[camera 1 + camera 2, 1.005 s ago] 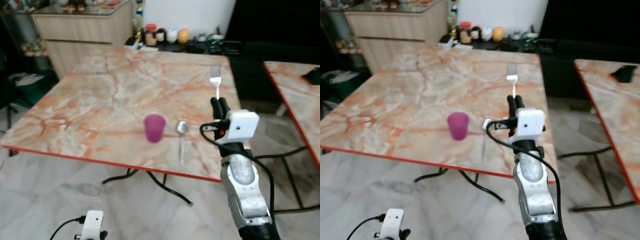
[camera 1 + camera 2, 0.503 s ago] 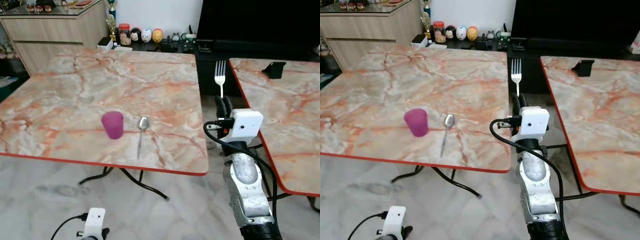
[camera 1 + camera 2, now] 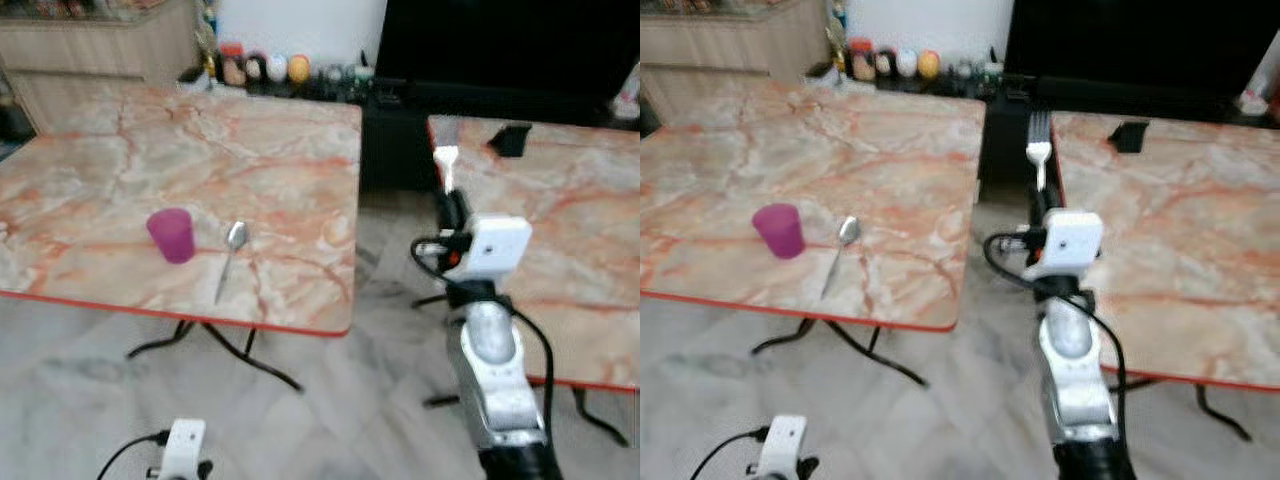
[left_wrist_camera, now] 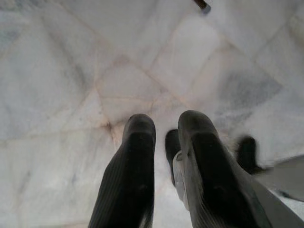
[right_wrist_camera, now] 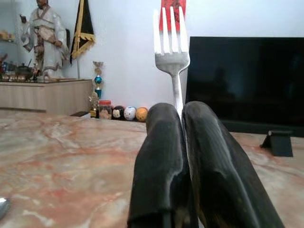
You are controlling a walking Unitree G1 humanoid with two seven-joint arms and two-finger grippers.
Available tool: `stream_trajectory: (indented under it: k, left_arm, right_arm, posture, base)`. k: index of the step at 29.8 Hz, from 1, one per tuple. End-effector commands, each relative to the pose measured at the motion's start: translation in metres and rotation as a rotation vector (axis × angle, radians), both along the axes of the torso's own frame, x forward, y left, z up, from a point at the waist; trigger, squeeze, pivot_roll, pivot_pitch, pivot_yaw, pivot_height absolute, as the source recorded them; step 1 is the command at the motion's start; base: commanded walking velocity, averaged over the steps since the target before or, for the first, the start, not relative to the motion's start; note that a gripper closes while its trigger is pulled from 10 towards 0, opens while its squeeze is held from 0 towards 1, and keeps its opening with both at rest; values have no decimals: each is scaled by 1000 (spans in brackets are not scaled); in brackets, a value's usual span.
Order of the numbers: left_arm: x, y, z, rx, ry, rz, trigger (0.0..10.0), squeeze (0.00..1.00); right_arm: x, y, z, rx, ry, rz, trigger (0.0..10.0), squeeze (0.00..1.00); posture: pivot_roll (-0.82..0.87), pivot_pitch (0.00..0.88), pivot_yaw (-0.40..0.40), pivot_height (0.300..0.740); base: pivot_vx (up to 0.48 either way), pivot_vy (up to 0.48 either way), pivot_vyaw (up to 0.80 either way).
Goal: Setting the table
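My left claw (image 4: 161, 166) hangs idle at the lower left over the floor, its fingers slightly apart and holding nothing. At centre right, my right claw (image 3: 1041, 203) is clamped tight on the fork (image 3: 1038, 150), tines upright. Further left, the spoon (image 3: 229, 255) lies just beside the purple cup (image 3: 172, 235) on the desk (image 3: 300, 170). I judge I am carrying the fork over; next I must bring it over the right-hand table and lay it flat.

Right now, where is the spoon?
In the left eye view, the spoon lies on the left marble table near its front edge, just right of the purple cup, well left of the right gripper holding the fork.
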State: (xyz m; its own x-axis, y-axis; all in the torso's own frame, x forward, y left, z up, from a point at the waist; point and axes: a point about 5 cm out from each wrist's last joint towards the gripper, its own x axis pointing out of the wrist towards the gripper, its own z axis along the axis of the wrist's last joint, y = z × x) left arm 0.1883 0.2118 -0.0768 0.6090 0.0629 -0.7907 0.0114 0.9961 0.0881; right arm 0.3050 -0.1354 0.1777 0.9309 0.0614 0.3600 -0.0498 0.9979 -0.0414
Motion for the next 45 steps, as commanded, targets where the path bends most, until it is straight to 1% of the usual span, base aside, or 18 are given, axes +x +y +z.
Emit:
stream_trajectory:
  k: [1, 5, 10, 15, 18, 24, 32, 45]
  left_arm:
    - [-2, -1, -1, -4, 3, 15, 10000, 0]
    - [-6, 0, -3, 2, 15, 7, 10000, 0]
    - [-8, 0, -4, 3, 17, 23, 10000, 0]
    - [-5, 1, -3, 14, 13, 7, 10000, 0]
    - [-3, 0, -2, 18, 12, 0, 10000, 0]
    - [-1, -1, -1, 24, 8, -13, 10000, 0]
    - [1, 1, 0, 31, 4, -15, 10000, 0]
    - [-1, 2, 0, 26, 7, -15, 10000, 0]
  right_arm:
    - [-1, -10, 1, -2, -11, -36, 10000, 0]
    - [-3, -15, -2, 0, -3, -59, 10000, 0]
    - [-2, -19, -1, 1, -5, -77, 10000, 0]
    - [3, -22, 5, 1, -24, -86, 10000, 0]
    - [4, -29, 8, -1, -32, -105, 10000, 0]
    - [6, -32, 10, -13, -35, -113, 10000, 0]
    - [8, -33, 14, -6, -44, -119, 10000, 0]
    - [7, -33, 15, -7, -42, -122, 10000, 0]
  posture:
    - [-12, 0, -13, 740]
    - [-14, 0, -5, 740]
    - [-13, 0, -9, 740]
    - [-23, 0, 2, 740]
    - [-18, 0, -4, 740]
    - [-8, 0, -6, 740]
    - [-22, 0, 0, 740]
    - [-27, 0, 2, 740]
  base:
    - [0, -322, 0]
    - [0, -322, 0]
    - [0, -320, 0]
    - [0, -323, 0]
    - [0, -322, 0]
    - [0, -323, 0]
    - [0, -322, 0]
    - [0, -297, 0]
